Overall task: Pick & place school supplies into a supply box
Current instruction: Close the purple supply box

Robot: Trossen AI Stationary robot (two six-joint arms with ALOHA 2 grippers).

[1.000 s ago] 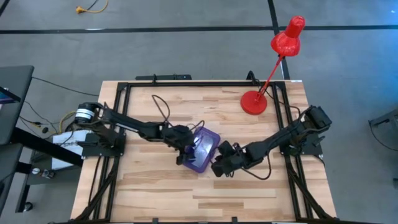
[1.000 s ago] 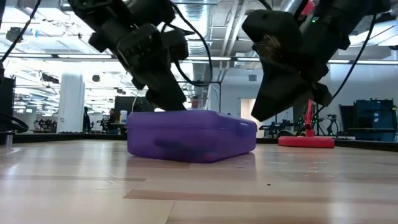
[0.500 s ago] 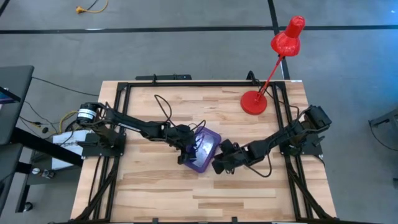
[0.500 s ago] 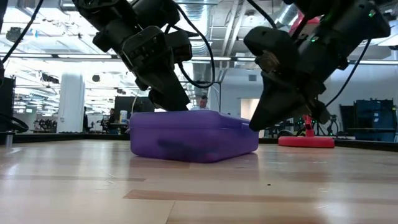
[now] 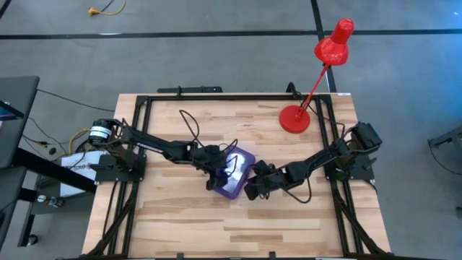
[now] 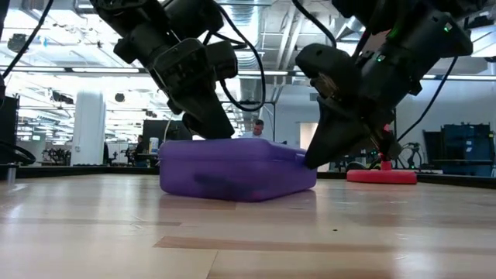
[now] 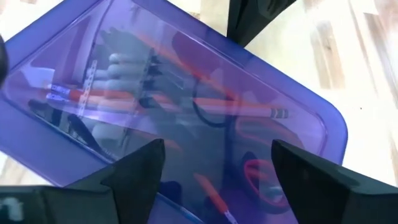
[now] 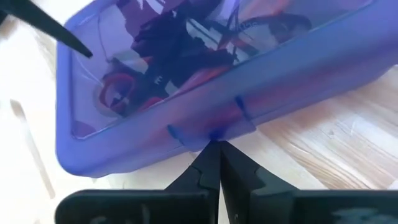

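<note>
Supply box [image 5: 234,175] touching right gripper [image 5: 250,192]

Out past the light wooden surface [image 5: 180,224], the floor [image 5: 216,58] is grey and dull, crossed by dark lines, with a yellow cable [image 5: 105,9] lying near the far edge. A red desk lamp [image 5: 317,65] stands at the far right corner, its base on the wood and its head leaning out over the floor. From table height, the room opens up as a big hall: a white column [image 6: 87,128] on the left, ceiling pipes and beams [image 6: 263,31] overhead, strip lights glowing, dark equipment [image 6: 465,143] at right, and a person [image 6: 258,128] standing far back.
</note>
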